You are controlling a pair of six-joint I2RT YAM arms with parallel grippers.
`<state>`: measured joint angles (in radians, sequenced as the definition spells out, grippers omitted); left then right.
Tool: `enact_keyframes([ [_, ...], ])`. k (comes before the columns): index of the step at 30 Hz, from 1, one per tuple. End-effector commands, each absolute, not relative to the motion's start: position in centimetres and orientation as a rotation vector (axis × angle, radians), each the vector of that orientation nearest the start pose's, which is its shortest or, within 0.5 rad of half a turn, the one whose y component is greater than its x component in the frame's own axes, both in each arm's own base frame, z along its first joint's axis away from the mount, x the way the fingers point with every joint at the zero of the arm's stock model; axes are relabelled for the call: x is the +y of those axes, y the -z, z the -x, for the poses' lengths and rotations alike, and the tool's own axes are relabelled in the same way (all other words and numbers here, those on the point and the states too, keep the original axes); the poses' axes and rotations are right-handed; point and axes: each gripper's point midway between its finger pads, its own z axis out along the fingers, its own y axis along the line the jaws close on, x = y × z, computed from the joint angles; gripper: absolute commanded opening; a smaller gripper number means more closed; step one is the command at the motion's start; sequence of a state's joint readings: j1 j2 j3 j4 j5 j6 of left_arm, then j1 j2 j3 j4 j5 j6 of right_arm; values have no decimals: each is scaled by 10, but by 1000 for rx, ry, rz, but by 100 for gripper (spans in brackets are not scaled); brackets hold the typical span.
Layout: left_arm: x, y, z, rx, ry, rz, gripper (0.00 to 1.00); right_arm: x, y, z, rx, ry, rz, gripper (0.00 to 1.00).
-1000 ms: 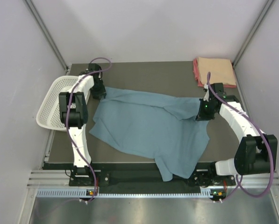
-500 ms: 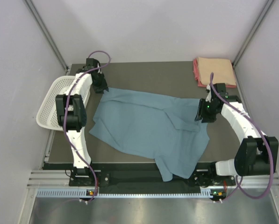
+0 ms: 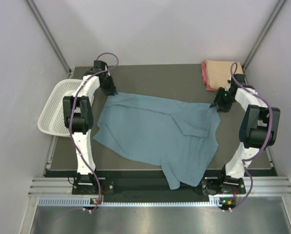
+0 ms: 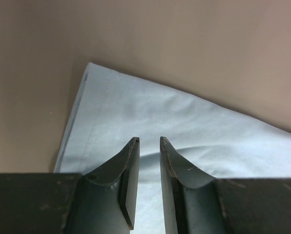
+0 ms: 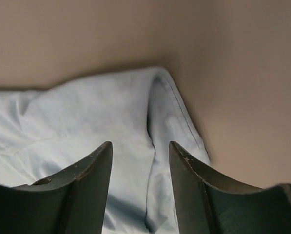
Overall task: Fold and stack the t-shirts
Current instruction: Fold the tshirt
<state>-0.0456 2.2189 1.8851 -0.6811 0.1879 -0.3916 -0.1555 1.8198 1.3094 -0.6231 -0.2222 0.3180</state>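
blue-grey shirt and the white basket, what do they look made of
Blue-grey shirt: soft cloth, probably cotton, matte; it lies in creases and shows a stitched hem in the left wrist view. White basket: looks like moulded plastic, smooth; its walls are an even grid of small holes.

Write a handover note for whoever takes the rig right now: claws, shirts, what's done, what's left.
Left claw: jaws narrowly apart, nothing between them, over the far-left corner of the blue-grey shirt.
Right claw: open, empty, over that shirt's far-right corner.
Blue-grey shirt: spread unfolded on the table, one near part reaching past the front edge.
Done: peach shirt folded on top of the pink-red shirt, far-right corner.
Left: fold the blue-grey shirt and stack it on those two.
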Motion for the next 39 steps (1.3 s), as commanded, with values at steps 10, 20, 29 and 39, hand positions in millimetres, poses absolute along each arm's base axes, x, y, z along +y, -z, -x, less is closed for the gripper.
enact_keyframes([
  [10,-64,-66,-531,2593,342,414,27,-17,-62,-463,2532,-449,-604,40],
  [20,-65,-73,-528,2593,353,415,27,-38,-53,-472,2511,-445,-729,31],
  [29,-65,-82,-532,2576,354,418,27,-29,-43,-479,2477,-574,-747,21],
  [39,-63,-87,-528,2568,346,440,27,-75,-49,-486,2394,-400,-948,0],
])
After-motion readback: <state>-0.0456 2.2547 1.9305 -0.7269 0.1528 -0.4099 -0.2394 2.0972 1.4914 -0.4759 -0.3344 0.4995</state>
